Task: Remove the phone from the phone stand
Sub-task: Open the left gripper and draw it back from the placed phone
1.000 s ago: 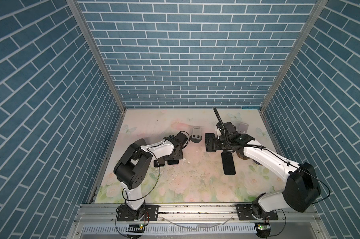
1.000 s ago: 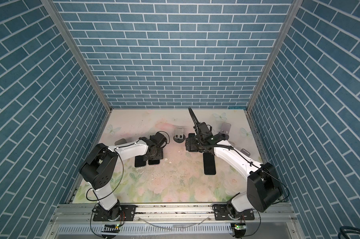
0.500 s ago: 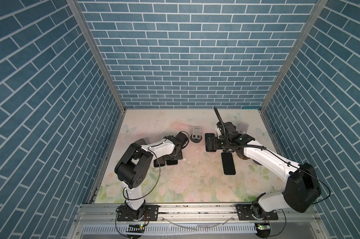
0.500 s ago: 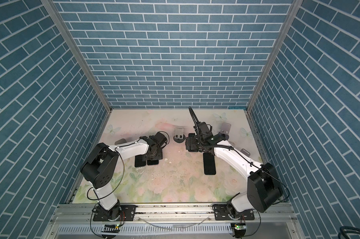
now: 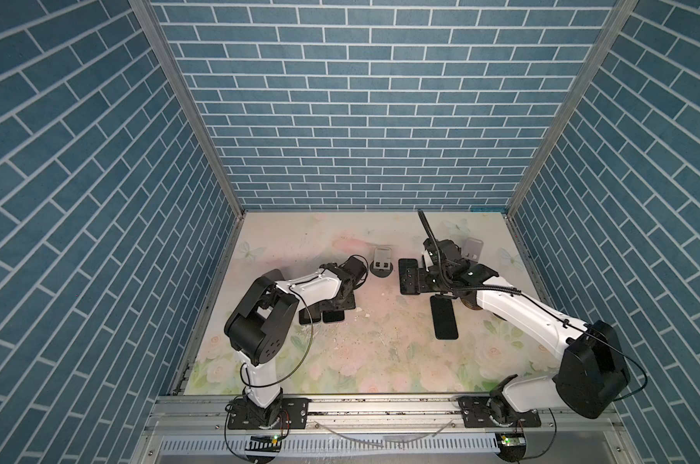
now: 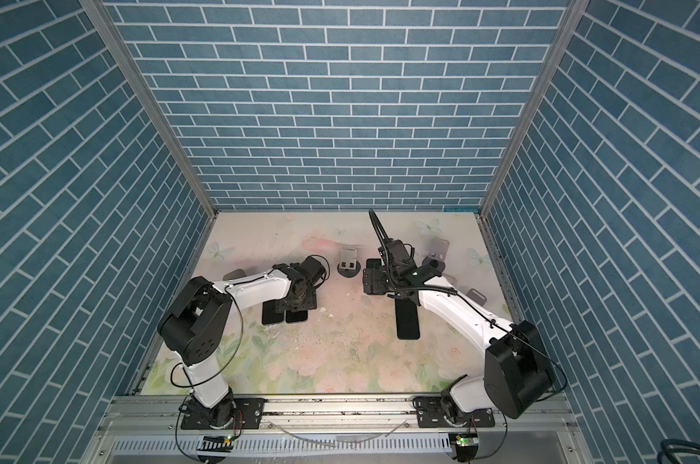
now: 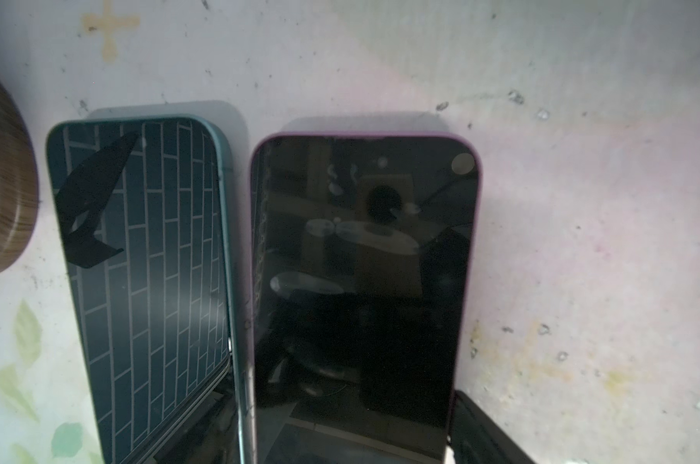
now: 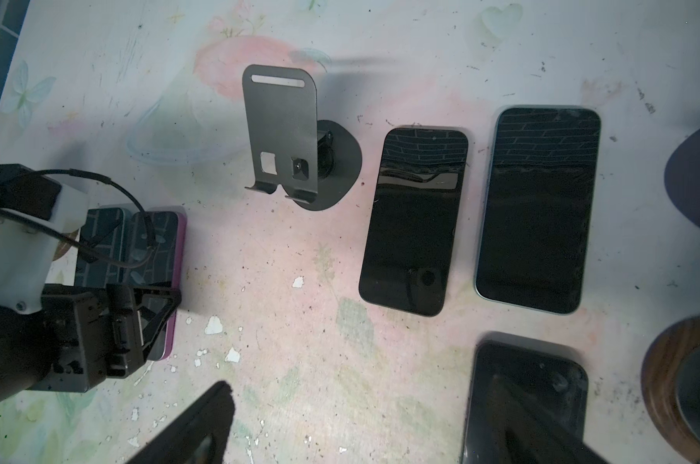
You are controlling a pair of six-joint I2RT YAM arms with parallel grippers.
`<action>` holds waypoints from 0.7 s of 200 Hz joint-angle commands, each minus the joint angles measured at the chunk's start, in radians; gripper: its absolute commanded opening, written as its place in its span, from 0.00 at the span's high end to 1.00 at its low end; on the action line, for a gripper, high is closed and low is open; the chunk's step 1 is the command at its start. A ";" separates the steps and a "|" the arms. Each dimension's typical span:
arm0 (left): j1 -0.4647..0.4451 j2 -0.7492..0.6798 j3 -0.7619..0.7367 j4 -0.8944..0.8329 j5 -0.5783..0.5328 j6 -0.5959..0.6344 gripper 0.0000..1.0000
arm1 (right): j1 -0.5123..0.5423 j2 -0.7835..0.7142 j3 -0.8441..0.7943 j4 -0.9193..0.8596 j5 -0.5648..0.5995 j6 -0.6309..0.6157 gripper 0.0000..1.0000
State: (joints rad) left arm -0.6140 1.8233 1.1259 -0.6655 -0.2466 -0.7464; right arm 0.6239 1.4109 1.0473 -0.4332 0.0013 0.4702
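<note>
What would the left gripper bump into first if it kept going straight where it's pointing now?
Probably the black phone in the purple case, lying flat on the floral table: the left gripper points down at its end, jaws either side. Whether it already touches is unclear.

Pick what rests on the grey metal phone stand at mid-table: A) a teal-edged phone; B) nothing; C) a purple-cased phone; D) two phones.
B: the grey metal phone stand stands bare, its two front hooks empty, while the purple-cased phone and the teal-edged phone lie flat, side by side, on the table.
</note>
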 commanded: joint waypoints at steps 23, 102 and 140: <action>-0.004 0.009 0.004 -0.073 -0.034 0.020 0.17 | 0.007 -0.029 -0.033 0.008 0.024 -0.027 0.01; -0.010 -0.233 -0.018 -0.003 -0.058 0.070 0.11 | 0.006 -0.043 -0.034 -0.003 0.077 -0.031 0.01; -0.009 -0.390 -0.106 0.106 -0.048 0.106 0.06 | 0.002 -0.047 -0.011 -0.054 0.247 -0.048 0.01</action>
State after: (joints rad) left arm -0.6205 1.5074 1.0836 -0.6239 -0.2897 -0.6765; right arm 0.6239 1.3907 1.0378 -0.4404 0.0940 0.4545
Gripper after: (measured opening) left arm 0.929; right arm 0.989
